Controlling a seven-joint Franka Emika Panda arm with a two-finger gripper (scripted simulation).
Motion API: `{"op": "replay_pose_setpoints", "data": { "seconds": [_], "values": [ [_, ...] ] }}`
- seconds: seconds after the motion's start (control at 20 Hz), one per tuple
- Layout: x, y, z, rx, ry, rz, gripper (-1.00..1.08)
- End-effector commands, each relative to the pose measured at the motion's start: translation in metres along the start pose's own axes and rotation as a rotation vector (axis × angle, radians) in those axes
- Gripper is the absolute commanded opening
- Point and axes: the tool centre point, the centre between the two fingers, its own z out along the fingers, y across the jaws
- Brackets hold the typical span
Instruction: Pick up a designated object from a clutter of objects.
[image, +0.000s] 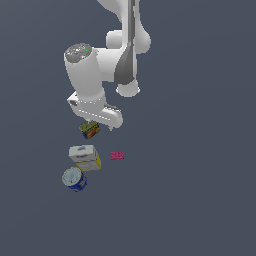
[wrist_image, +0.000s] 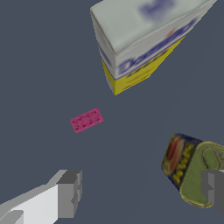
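- Exterior view shows the white robot arm reaching down over a plain dark grey floor; no edge or corner of this floor is visible.
- Its gripper hangs just above the small boxy can with an olive-green top and orange, red and blue printed sides.
- Whether the gripper touches this can is not clear from the exterior view, because the hand hides the upper part of it.
- Wrist view shows two grey fingertips wide apart, with bare floor between them.
- One fingertip stands in front of the olive top of the small boxy can, at its outer side; the can is not between the two fingertips, and real contact I cannot tell.
- So the jaws are wide open and hold nothing.
- Below the can in the exterior view lies the larger white-and-yellow box, near it but apart.
- A round blue-and-white can stands just beside this box, on the side away from the gripper.
- A tiny flat pink block lies alone toward the exterior view's right of the box, apart from everything.
- In the wrist view the pink block lies flat between the white-and-yellow box and the nearer fingertip.
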Motion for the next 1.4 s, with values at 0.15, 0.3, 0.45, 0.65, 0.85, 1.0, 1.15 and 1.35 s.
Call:
{"op": "replay_pose_setpoints", "data": {
  "seconds": [0.15,0.3,0.45,0.65,0.85,1.0,1.15,1.35],
  "values": [
    [-0.017,0.059,0.039,-0.002,0.008,0.168,1.0],
    [-0.027,0.083,0.054,-0.005,0.012,0.238,1.0],
    [-0.037,0.101,0.065,-0.008,0.015,0.292,1.0],
    [-0.046,0.117,0.074,-0.011,0.018,0.341,1.0],
    [-0.05,0.123,0.078,-0.013,0.019,0.362,1.0],
    [-0.05,0.122,0.078,-0.012,0.018,0.358,1.0],
    [-0.05,0.123,0.081,-0.013,0.018,0.359,1.0],
    [-0.05,0.123,0.093,-0.013,0.018,0.36,1.0]
  ]
}}
